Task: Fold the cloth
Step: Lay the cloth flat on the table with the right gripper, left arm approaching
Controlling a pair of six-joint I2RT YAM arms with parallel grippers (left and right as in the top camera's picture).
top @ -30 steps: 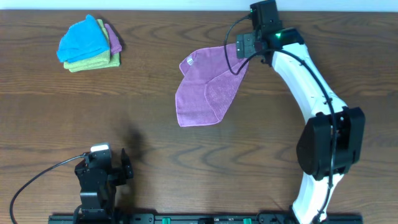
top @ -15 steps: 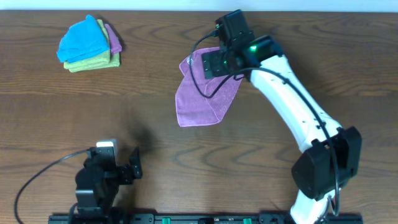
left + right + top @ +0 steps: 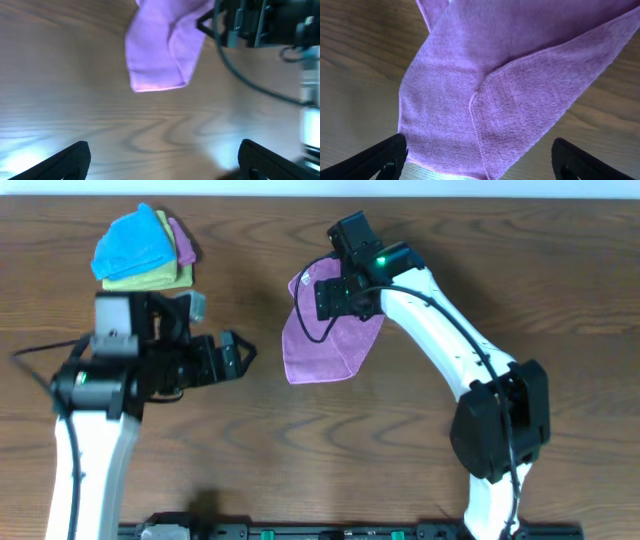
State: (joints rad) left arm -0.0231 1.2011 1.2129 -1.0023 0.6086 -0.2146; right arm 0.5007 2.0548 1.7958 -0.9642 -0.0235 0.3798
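The lilac cloth [image 3: 318, 350] lies crumpled on the table, one flap folded over the rest. My right gripper [image 3: 332, 300] hovers over its upper part, open and empty. In the right wrist view [image 3: 479, 145] the fingers stand wide apart on either side of the cloth [image 3: 485, 75], with the flap's hem running between them. My left gripper [image 3: 240, 355] is open and empty just left of the cloth, pointing at it. The left wrist view [image 3: 162, 150] shows the cloth [image 3: 160, 50] ahead and bare wood between the fingers.
A stack of folded cloths sits at the back left: bright blue [image 3: 135, 242] on top, yellow-green [image 3: 150, 278] beneath, a small purple edge [image 3: 183, 245] beside. The right arm's dark wrist and cable [image 3: 265, 25] show at the top right of the left wrist view.
The left arm has lifted from the table's front edge and swung up to the cloth's left side. The right gripper has moved left from the cloth's far right corner to over it.
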